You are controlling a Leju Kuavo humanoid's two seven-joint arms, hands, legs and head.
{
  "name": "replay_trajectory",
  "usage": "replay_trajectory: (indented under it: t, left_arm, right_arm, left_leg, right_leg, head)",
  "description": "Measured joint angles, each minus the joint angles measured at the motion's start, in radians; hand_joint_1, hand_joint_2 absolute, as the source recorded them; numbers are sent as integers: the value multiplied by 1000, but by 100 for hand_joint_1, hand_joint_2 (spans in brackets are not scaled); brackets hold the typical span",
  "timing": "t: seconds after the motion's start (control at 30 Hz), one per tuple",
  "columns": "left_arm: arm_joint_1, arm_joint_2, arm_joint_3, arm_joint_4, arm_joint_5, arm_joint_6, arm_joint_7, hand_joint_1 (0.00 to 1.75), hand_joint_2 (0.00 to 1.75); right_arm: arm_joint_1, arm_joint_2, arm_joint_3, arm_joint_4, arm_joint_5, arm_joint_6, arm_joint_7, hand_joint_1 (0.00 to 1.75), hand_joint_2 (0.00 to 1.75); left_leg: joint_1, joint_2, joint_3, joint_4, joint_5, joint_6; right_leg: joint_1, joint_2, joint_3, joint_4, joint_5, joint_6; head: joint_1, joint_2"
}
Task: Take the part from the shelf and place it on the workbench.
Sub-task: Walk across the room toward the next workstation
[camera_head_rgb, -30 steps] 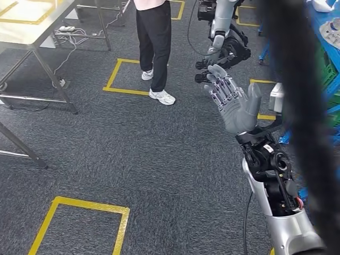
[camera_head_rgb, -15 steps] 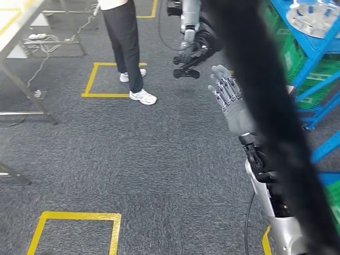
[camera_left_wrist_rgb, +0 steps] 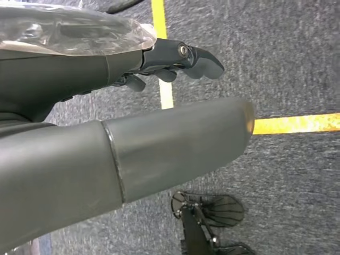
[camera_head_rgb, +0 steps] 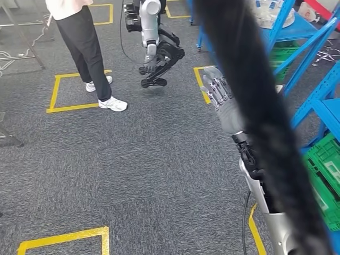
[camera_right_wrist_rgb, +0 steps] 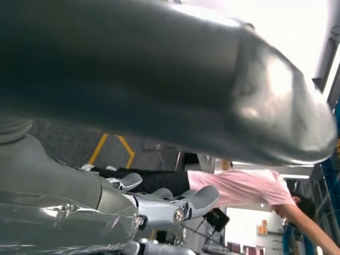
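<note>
My right hand [camera_head_rgb: 221,100] is raised in front of me in the head view, fingers spread, holding nothing. It stands short of the blue shelf [camera_head_rgb: 305,38] at the right. Pale grey parts [camera_head_rgb: 269,11] lie on the shelf's upper level, partly hidden by a dark blurred band [camera_head_rgb: 260,106] that crosses the picture. In the right wrist view the right hand [camera_right_wrist_rgb: 168,101] shows a thick thumb and straight fingers [camera_right_wrist_rgb: 188,204] with nothing in them. My left hand [camera_left_wrist_rgb: 160,146] hangs over the grey carpet, its dark fingers [camera_left_wrist_rgb: 192,56] extended and bare.
A person [camera_head_rgb: 86,42] in black trousers and white shoes stands at the upper left. Another robot [camera_head_rgb: 154,40] hangs at the top centre. Green crates [camera_head_rgb: 326,178] sit low in the shelf. Yellow tape squares [camera_head_rgb: 64,87] mark the carpet. A table leg [camera_head_rgb: 10,139] is at the left edge.
The camera has turned to the right: person, other robot and floor marks slid left, and more of the blue shelf has come in. My right hand stays raised and open.
</note>
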Motion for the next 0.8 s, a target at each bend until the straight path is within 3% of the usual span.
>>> replay_trajectory:
  t: [0.07, 0.13, 0.17, 0.2, 0.23, 0.3, 0.37, 0.4, 0.47, 0.53, 0.6, 0.67, 0.7, 0.73, 0.8]
  left_arm:
    - [1, 1, 0, 0, 2, 1, 1, 0, 0]
    - [7, 1, 0, 0, 2, 2, 2, 0, 0]
    - [9, 1, 0, 0, 3, 3, 3, 0, 0]
    - [10, 1, 0, 0, 4, 3, 3, 0, 0]
    - [11, 1, 0, 0, 5, 4, 3, 0, 0]
    - [13, 1, 0, 0, 7, 5, 3, 0, 0]
    - [17, 0, 0, 0, 9, 6, 2, 0, 0]
    - [18, 0, 0, 0, 9, 6, 2, 0, 0]
    - [18, -1, 0, 0, 10, 7, 1, 0, 0]
    - [17, -2, 0, 0, 11, 7, 0, 0, 0]
    - [20, -2, 0, 0, 12, 7, -1, 0, 0]
    - [27, 0, 1, 0, 13, 8, -1, 0, 0]
    - [30, 0, 1, 0, 13, 8, -1, 0, 0]
    - [30, 0, 1, 0, 13, 9, -1, 0, 0]
    - [28, 0, 1, 0, 13, 9, -1, 0, 0]
  right_arm:
    - [-5, 0, 1, 8, 8, 4, -6, 0, 0]
    - [-9, 1, 2, 19, 11, 10, -9, 0, 0]
    - [-9, 1, 2, 24, 11, 12, -9, 0, 0]
    - [-9, 1, 2, 29, 11, 15, -9, 0, 0]
    - [-10, 1, 2, 33, 11, 18, -8, 0, 0]
    - [-13, 1, 2, 37, 10, 21, -6, 0, 0]
    - [-18, 2, 3, 38, 9, 21, -4, 0, 0]
    - [-20, 2, 3, 39, 9, 21, -3, 0, 0]
    - [-20, 3, 3, 41, 9, 21, -2, 0, 0]
    - [-24, 5, 3, 43, 9, 22, -2, 0, 0]
    - [-27, 8, 4, 44, 9, 22, -2, 0, 0]
    - [-27, 11, 4, 48, 9, 22, 0, 0, 0]
    - [-27, 12, 4, 50, 9, 22, 0, 0, 0]
    - [-27, 13, 5, 52, 9, 22, 0, 0, 0]
    - [-28, 14, 5, 53, 9, 21, 0, 0, 0]
  left_leg:
    - [-1, 24, 3, -4, 0, 9]
    - [-5, 47, 4, -4, -2, 14]
    - [-7, 59, 5, -4, -3, 15]
    - [-8, 70, 6, -3, -5, 15]
    - [-8, 80, 8, -3, -7, 14]
    - [-10, 100, 16, -3, -12, 9]
    - [-14, 119, 22, -3, -18, 2]
    - [-16, 130, 24, -4, -19, -2]
    - [-14, 146, 30, -5, -24, -11]
    - [-11, 110, 18, 34, -53, -20]
    - [-9, 52, -39, 154, -113, -24]
    - [-9, 33, -105, 273, -152, -27]
    - [-8, 31, -119, 288, -144, -28]
    - [-6, 29, -113, 261, -118, -28]
    - [1, 4, -59, 129, -44, -29]
  right_leg:
    - [-1, -56, -42, 96, -55, 8]
    - [-6, -86, -105, 235, -115, 15]
    - [-8, -90, -124, 276, -126, 16]
    - [-9, -93, -124, 279, -117, 17]
    - [-10, -98, -104, 239, -91, 15]
    - [-3, -140, -27, 96, -28, 9]
    - [10, -177, 19, 1, -3, -3]
    - [16, -177, 22, -11, -7, -8]
    - [15, -152, 23, -19, -2, -20]
    - [9, -129, 30, -31, 5, -33]
    - [7, -106, 31, -35, 10, -41]
    - [7, -79, 30, -35, 10, -43]
    - [6, -65, 29, -34, 10, -44]
    - [5, -52, 29, -33, 10, -43]
    - [2, -26, 29, -27, 8, -38]
  head:
    - [5, 0]
    - [8, 0]
    - [9, 0]
    - [9, 0]
    - [10, 0]
    - [10, 0]
    - [8, 0]
    - [6, 0]
    - [4, 0]
    - [-1, 0]
    - [-9, 0]
    - [-14, 0]
    - [-14, 0]
    - [-15, 0]
    - [-17, 0]
